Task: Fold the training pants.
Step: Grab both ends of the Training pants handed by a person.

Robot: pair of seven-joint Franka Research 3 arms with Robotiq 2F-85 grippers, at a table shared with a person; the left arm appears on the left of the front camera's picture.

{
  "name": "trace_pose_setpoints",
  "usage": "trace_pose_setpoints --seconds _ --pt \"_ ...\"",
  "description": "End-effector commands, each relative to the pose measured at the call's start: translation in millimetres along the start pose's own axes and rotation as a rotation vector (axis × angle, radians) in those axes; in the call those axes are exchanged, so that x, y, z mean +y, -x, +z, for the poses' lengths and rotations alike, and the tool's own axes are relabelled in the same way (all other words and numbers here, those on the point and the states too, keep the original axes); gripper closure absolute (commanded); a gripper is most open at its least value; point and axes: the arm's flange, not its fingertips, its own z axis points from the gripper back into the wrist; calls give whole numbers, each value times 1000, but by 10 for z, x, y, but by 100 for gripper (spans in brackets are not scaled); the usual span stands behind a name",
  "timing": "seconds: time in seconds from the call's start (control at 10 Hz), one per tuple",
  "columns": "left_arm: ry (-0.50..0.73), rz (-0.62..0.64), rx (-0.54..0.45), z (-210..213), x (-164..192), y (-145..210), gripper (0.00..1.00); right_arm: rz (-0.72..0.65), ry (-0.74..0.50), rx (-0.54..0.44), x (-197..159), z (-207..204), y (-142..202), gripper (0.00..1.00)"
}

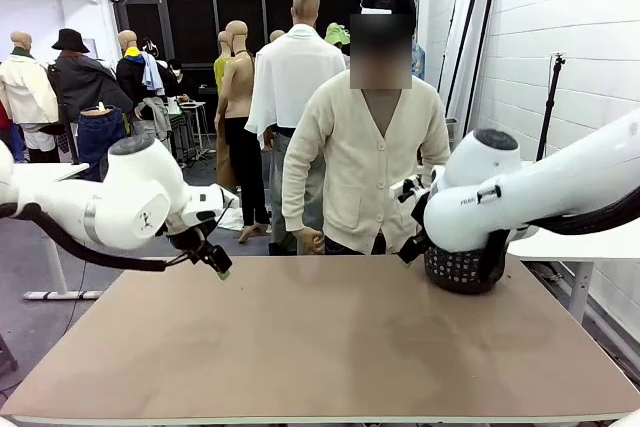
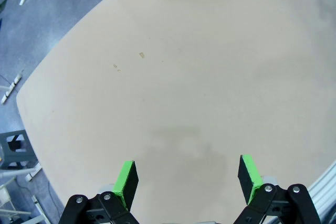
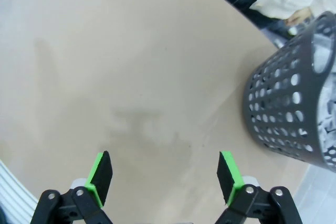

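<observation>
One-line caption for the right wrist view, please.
Right end effector open above the tan table, beside a dark perforated basket holding light grey fabric.

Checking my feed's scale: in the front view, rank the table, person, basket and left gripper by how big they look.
1. table
2. person
3. basket, partly hidden by the right arm
4. left gripper, smallest

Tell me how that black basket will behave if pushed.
The basket looks like thin perforated plastic, so it is probably light and apt to slide on the smooth table. It seems narrower at its base, so a high push may tip it.
</observation>
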Motion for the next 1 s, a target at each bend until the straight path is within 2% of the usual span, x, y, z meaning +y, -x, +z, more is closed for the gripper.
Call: trace_pose_setpoints --seconds 0.0,0.4,0.9 --pt "14 -7 11 312 17 -109 0 47 -36 -4 -62 260 -65 0" --pt "6 -20 12 752 56 -223 0 91 -53 -18 -73 685 -180 0" --pt "-22 24 -61 924 164 -117 0 75 -58 -82 -112 859 -228 0"
